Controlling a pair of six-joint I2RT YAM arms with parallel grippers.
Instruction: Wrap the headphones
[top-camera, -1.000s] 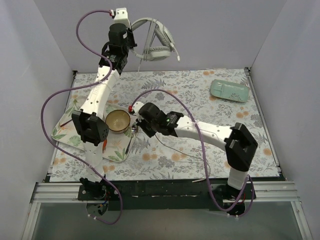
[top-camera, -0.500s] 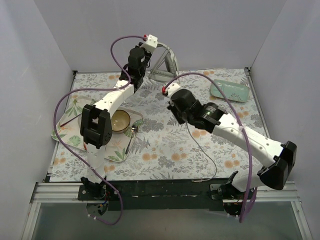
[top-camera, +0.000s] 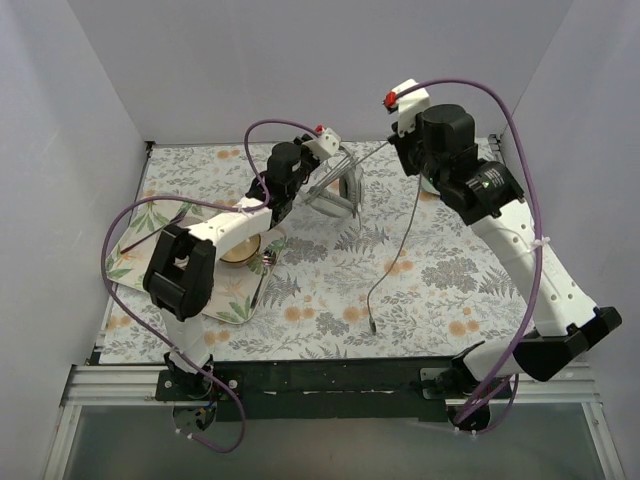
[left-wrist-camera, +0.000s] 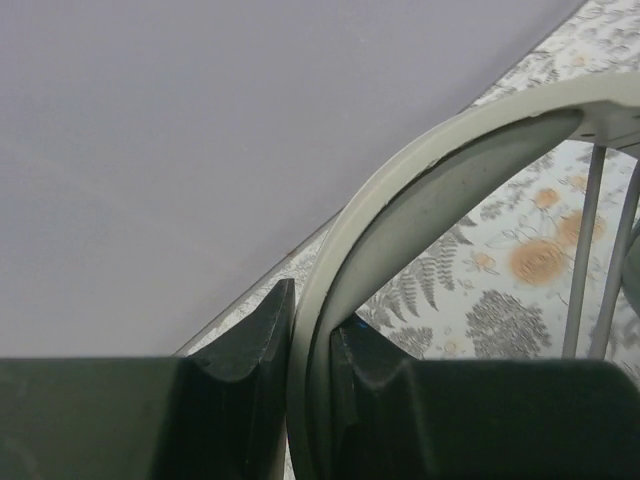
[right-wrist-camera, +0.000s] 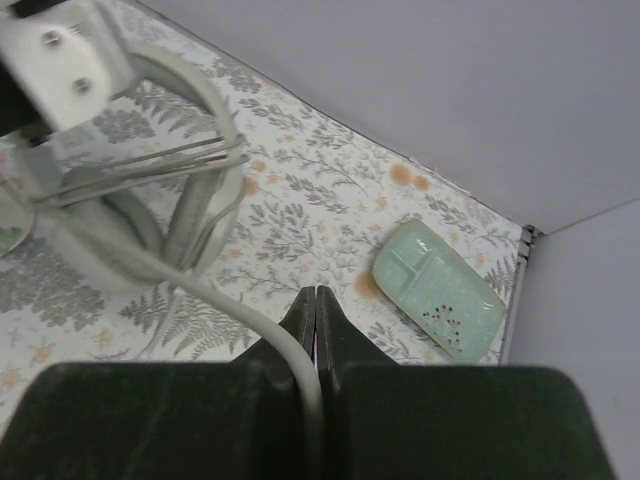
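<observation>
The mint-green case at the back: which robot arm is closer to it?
Right. The right gripper, fingers pinching the grey cable, hangs above the table close by the case. The left gripper clamps the headphones by the headband, further left.

Wht/blk arms (top-camera: 520, 240), purple cables (top-camera: 470, 82), blk fingers (left-wrist-camera: 255, 335)

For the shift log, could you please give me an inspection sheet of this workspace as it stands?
Surface: floral table cover, lying flat.
Job's things: headphones held by the headband; cable runs to the right arm, loose end down near the table's front edge.
Clutter: mint-green case far right; bowl on a tray at left.
Grippers: left gripper fingers shut on the headband; right gripper fingers shut on the cable.
Cables: purple arm cables looping free.
Surroundings: plain grey walls.
</observation>
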